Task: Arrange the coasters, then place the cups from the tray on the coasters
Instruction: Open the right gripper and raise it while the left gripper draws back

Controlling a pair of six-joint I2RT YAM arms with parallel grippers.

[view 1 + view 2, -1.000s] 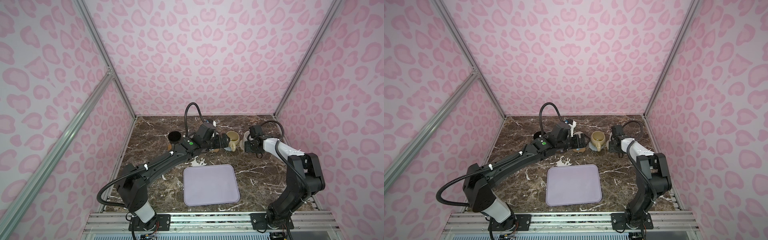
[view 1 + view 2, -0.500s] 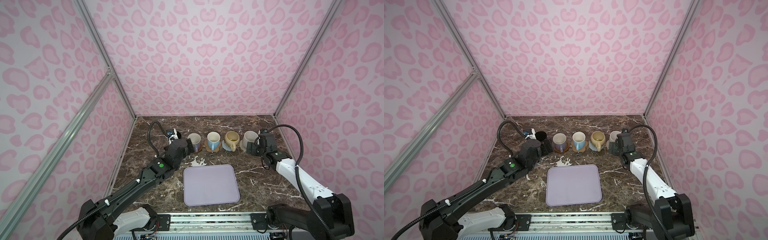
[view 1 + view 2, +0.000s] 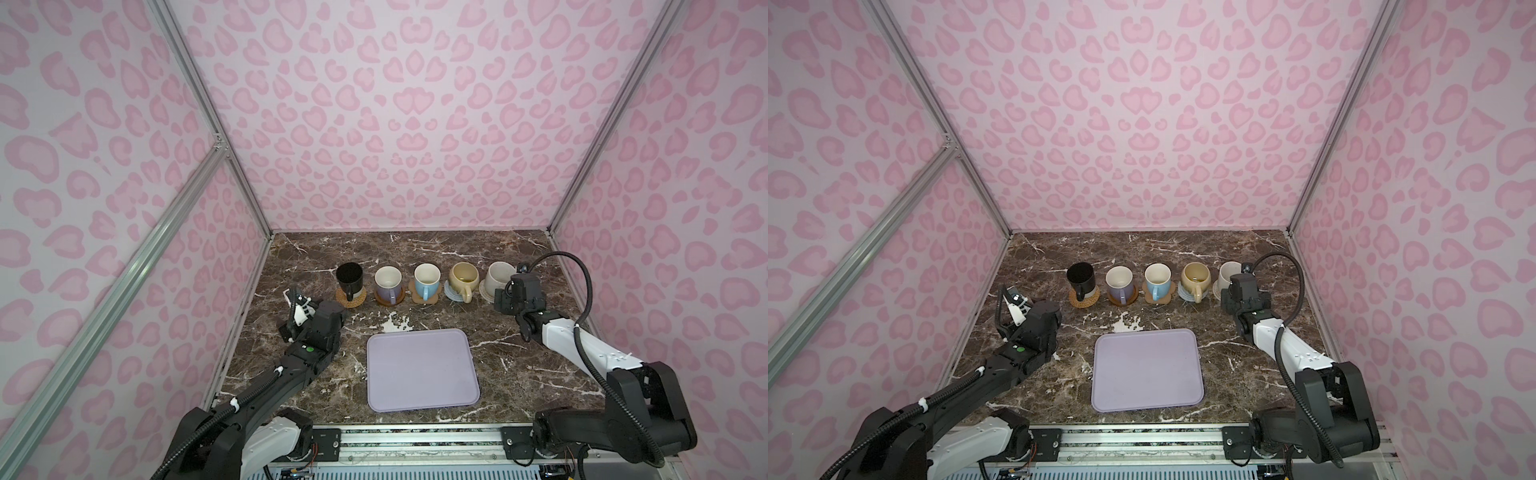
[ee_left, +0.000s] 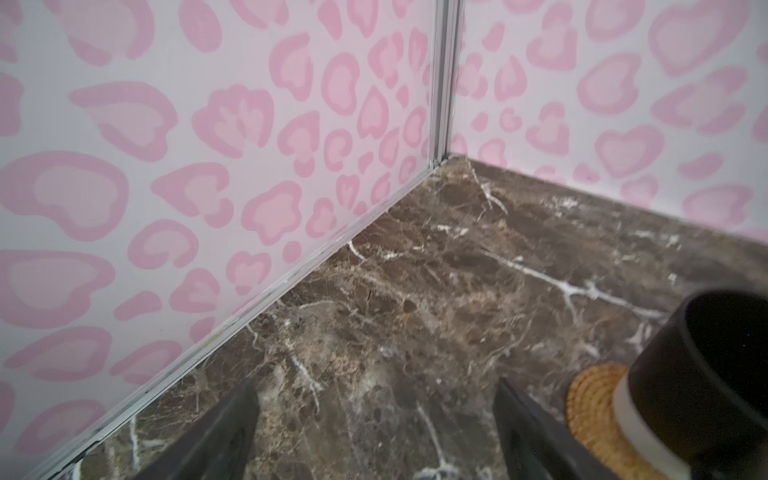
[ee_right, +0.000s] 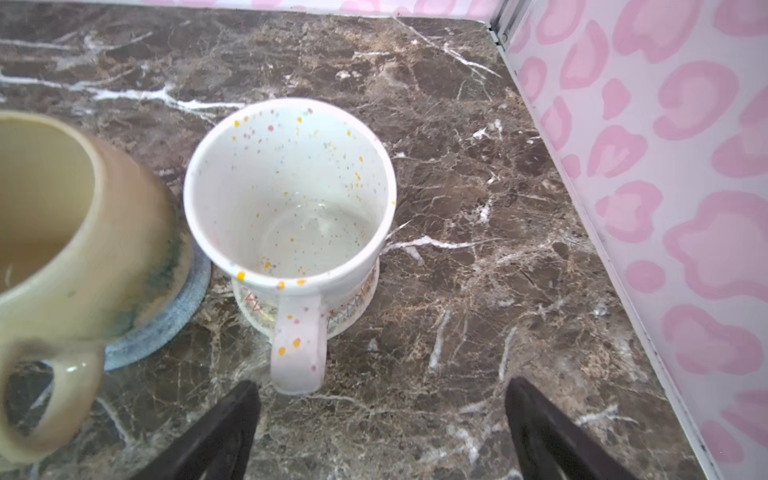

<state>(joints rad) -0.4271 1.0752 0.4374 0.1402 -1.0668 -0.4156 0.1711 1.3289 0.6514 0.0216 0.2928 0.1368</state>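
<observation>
Five cups stand in a row, each on a coaster: black cup (image 3: 349, 275) on the rattan coaster (image 3: 353, 297), lavender cup (image 3: 388, 283) on the dark brown coaster (image 3: 400, 297), light blue cup (image 3: 427, 280) on the paw coaster (image 3: 415, 296), yellow cup (image 3: 464, 278) on the grey-blue coaster (image 5: 166, 328), speckled white cup (image 5: 291, 187) on the cream coaster (image 5: 353, 311). The lavender tray (image 3: 422, 370) lies bare. My left gripper (image 4: 376, 386) is open over bare marble, left of the black cup (image 4: 706, 374). My right gripper (image 5: 380, 384) is open just short of the speckled cup's handle.
The left wall and back corner post (image 4: 444, 83) are close ahead of the left gripper. The right wall (image 5: 665, 166) runs close beside the right gripper. The marble tabletop (image 3: 415, 249) shows behind the cups and around the tray.
The left arm has drawn back from the row of cups. The left gripper moved left from the middle cups to beside the black cup. The right gripper rose a little by the speckled cup.
</observation>
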